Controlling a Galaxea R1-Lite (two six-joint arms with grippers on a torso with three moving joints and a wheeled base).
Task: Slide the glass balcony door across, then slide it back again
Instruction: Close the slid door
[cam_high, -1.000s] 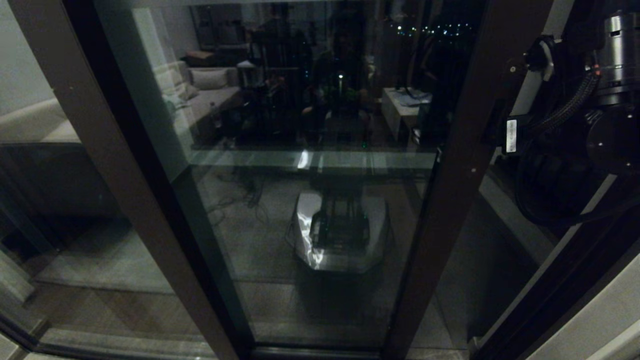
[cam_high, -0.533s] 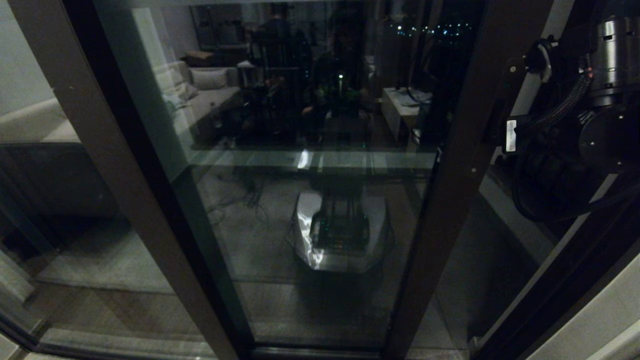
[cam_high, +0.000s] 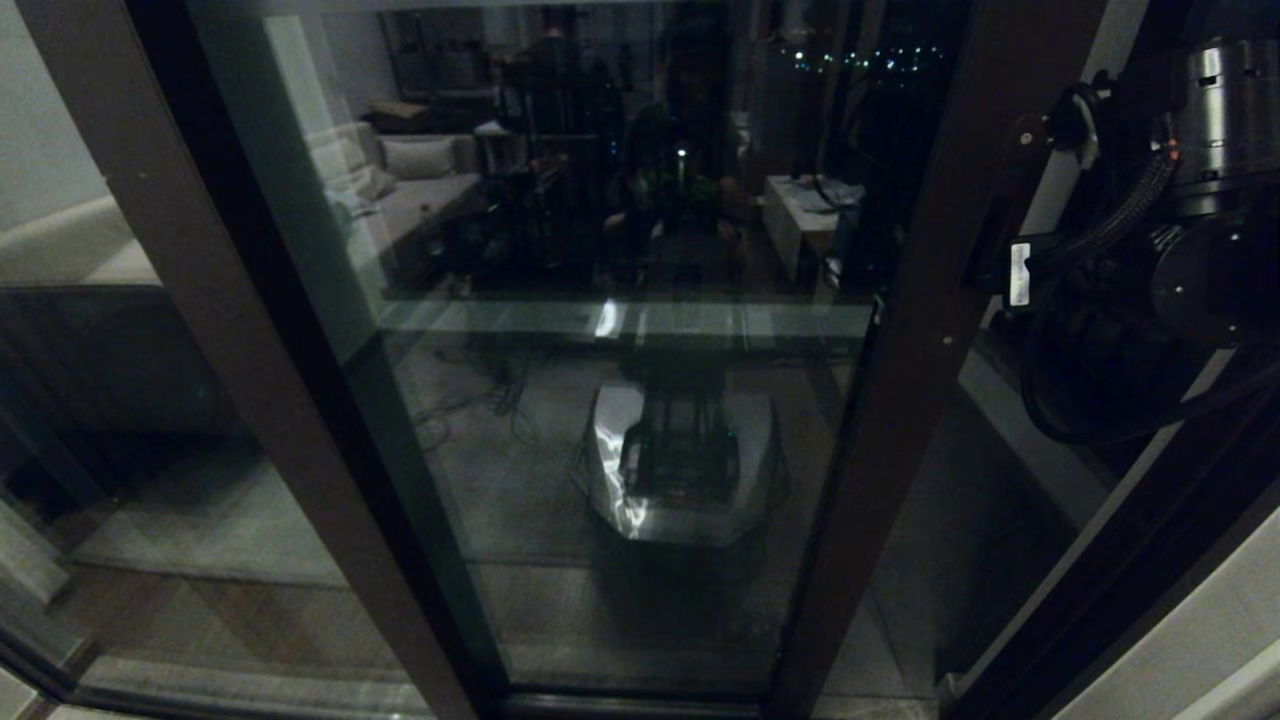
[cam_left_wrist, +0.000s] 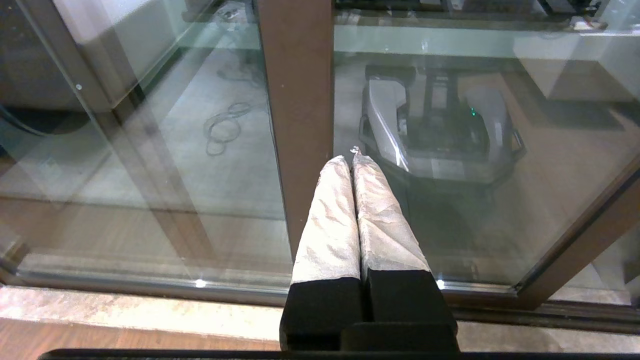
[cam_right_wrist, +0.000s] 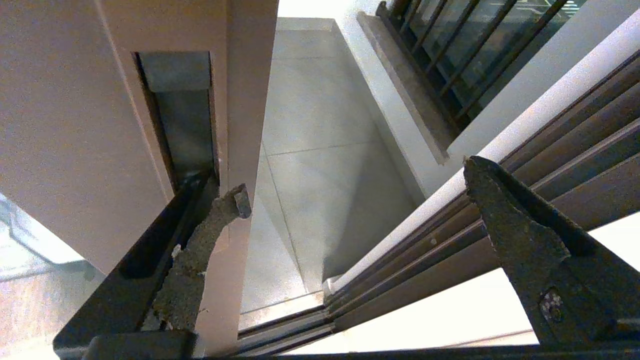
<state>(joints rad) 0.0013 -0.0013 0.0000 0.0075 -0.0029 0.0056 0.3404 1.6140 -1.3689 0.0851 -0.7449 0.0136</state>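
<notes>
Tall glass balcony door (cam_high: 640, 400) in dark brown metal frame fills the head view, w/ a gap to the balcony floor at its right edge. Right gripper (cam_right_wrist: 350, 185) is spread wide, 1 finger (cam_right_wrist: 200, 240) in the door's recessed slot handle (cam_right_wrist: 182, 115), gripping nothing. Left gripper (cam_left_wrist: 352, 160) hangs low before the glass, fingers pressed together, empty.

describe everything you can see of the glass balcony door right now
The glass balcony door is a tall glass panel in a dark brown metal frame, standing upright and reflecting the room and the robot's base. Its right upright edge bears a narrow recessed slot handle. The door is partly open: a gap shows balcony floor tiles beyond that edge. The right gripper is open, one finger at the slot's lower end, the other clear of the door.
</notes>
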